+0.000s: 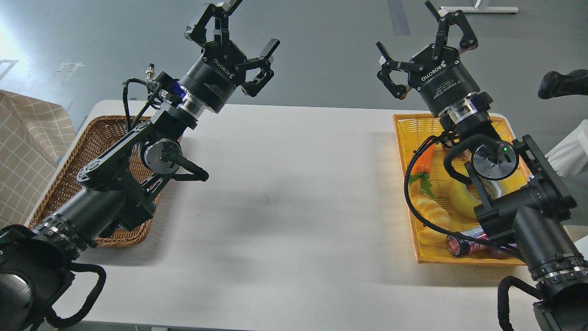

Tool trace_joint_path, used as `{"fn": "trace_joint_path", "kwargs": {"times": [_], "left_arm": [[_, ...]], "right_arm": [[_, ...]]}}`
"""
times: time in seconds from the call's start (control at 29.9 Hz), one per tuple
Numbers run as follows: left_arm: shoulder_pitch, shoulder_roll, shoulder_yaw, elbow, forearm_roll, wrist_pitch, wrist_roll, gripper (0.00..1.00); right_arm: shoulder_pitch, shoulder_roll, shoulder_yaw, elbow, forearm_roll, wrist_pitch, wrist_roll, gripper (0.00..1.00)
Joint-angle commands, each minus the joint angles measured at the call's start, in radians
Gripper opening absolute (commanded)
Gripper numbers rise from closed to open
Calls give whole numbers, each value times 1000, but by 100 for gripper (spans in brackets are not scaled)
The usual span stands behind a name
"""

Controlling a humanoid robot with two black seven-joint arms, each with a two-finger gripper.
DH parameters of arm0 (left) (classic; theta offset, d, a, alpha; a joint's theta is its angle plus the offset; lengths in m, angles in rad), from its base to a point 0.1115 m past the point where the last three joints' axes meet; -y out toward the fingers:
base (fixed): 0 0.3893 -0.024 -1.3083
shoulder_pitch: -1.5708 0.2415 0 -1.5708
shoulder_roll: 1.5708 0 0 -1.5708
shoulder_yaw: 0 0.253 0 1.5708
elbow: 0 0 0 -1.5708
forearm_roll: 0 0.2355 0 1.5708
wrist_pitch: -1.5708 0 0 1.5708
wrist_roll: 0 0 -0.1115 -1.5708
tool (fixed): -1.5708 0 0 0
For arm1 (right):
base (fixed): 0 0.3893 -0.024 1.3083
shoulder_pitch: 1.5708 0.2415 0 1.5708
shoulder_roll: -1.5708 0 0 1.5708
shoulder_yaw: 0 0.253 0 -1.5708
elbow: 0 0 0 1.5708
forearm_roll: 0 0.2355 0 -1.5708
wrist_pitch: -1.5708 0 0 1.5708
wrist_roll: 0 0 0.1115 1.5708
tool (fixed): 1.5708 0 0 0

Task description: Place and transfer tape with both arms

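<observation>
Tape shows on the floor beyond the table; my right arm covers part of the yellow basket (409, 138). Both arms are raised over the far half of the white table (294, 193). At the left, my left gripper (250, 27) hangs above the table's far edge with its fingers spread wide and nothing between them. Above the far end of the yellow basket, my right gripper (409, 30) is open and empty too.
A brown wicker basket (98, 133) sits at the table's left, partly under my left arm. The yellow basket holds a carrot (425, 161), a banana (459, 197), bread (432, 211) and a red can (461, 243). A checked cloth (27, 151) lies off the left edge.
</observation>
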Motion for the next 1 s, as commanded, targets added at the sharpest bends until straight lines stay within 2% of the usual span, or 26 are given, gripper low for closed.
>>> {"fn": "trace_joint_path", "kwargs": {"times": [0.0,0.33,0.97], "left_arm": [[1,0,-3,0,1,0,-4,98],[0,4,-4,0,0,0,5,98],[-7,6,-10,-5,0,0,-4,98]], "right_arm": [[-3,0,0,1,0,0,0,100],[-4,4,2,3,0,0,0,100],[-6,0,0,8,1,0,2,100]]}}
